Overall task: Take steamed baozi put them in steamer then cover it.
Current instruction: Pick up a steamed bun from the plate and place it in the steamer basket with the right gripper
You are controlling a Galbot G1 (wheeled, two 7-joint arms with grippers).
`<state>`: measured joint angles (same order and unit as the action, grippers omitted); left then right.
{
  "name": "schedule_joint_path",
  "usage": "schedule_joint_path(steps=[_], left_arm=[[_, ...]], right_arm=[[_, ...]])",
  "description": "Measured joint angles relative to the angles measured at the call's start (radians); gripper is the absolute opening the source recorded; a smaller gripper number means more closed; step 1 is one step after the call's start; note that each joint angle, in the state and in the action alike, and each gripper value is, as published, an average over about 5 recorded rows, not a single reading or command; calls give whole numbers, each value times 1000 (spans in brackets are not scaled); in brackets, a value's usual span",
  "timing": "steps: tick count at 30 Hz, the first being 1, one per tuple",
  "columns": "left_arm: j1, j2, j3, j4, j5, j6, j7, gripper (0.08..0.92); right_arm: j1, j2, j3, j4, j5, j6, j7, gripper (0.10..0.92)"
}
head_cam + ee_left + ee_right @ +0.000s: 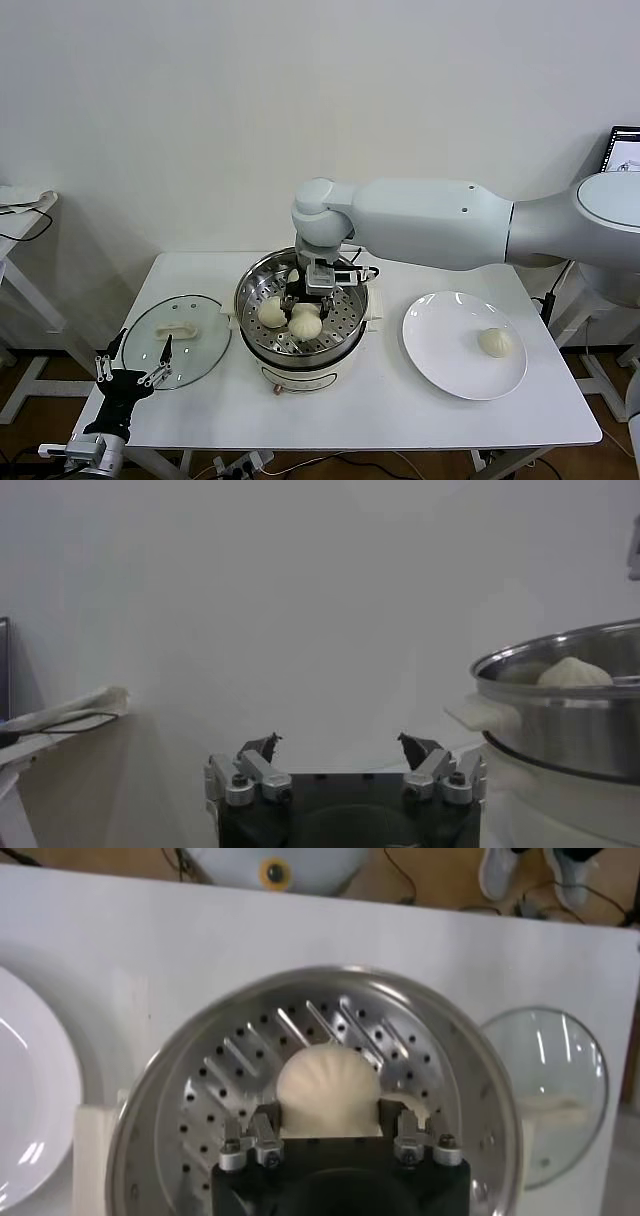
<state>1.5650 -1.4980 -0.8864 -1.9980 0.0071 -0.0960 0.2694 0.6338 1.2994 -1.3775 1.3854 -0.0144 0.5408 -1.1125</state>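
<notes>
The steamer [300, 345] stands mid-table, its perforated tray [215, 1098] showing in the right wrist view. My right gripper [316, 298] reaches down into it and is shut on a pleated cream baozi [328, 1078] that hangs just above the tray; its fingers [262, 1133] press the bun's two sides. The same bun shows in the head view [306, 322]. A second baozi [271, 312] lies beside it in the steamer. One baozi [495, 342] lies on the white plate [440, 370]. My left gripper [130, 372] is parked, open and empty, at the table's front left corner.
The glass lid [177, 340] lies flat on the table left of the steamer, just behind my left gripper. The left wrist view shows the steamer's wall [560, 720] with a bun top [573, 672] above its rim. A side table [20, 205] stands far left.
</notes>
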Motion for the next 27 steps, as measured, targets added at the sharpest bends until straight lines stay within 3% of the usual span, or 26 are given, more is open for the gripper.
schedule_joint_path(steps=[18,27], left_arm=[[4,4,-7,-3,-3,2,0,823],[6,1,-6,-5,-3,1,0,823]], right_arm=[[-54,49,-9,-52,-8,-12,-23,648],[-55,42,-2,-60,2,-20,-24,816]])
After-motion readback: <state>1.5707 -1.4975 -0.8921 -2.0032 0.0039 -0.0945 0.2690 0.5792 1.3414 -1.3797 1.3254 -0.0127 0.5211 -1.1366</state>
